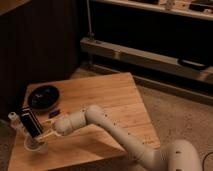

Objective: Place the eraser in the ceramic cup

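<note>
The eraser [30,121] is a black block with a light edge stripe. It stands tilted at the table's front left, with its lower end at the mouth of the ceramic cup [36,147]. The cup is small, pale and upright near the front left corner. My gripper [44,133] reaches in from the right, just above the cup, shut on the eraser's lower part. Whether the eraser touches the inside of the cup is hidden.
A black round bowl [43,96] sits at the back left of the wooden table [105,100]. A small blue object [55,111] lies in front of it. A tiny white bottle [13,119] stands at the left edge, close to the eraser. Dark shelving runs behind.
</note>
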You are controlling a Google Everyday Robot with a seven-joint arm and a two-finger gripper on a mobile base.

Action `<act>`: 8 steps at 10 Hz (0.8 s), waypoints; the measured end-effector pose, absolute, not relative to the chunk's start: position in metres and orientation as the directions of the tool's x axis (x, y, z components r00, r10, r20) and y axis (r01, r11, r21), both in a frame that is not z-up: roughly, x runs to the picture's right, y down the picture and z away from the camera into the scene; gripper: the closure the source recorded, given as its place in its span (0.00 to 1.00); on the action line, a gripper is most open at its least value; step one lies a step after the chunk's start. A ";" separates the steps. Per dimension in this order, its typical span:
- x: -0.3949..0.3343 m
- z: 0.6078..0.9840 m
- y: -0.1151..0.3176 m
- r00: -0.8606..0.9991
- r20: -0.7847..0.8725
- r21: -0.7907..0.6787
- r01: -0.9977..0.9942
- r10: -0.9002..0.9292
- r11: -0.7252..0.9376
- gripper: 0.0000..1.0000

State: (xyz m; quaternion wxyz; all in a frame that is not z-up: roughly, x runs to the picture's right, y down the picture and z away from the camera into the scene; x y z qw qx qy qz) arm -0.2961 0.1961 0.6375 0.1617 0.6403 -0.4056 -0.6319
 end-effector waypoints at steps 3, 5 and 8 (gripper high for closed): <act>-0.301 0.634 0.201 -0.130 -0.678 0.717 -0.333 -0.723 -0.612 1.00; -0.300 0.635 0.201 -0.132 -0.672 0.721 -0.341 -0.729 -0.603 0.92; -0.302 0.636 0.200 -0.129 -0.649 0.739 -0.340 -0.749 -0.582 0.60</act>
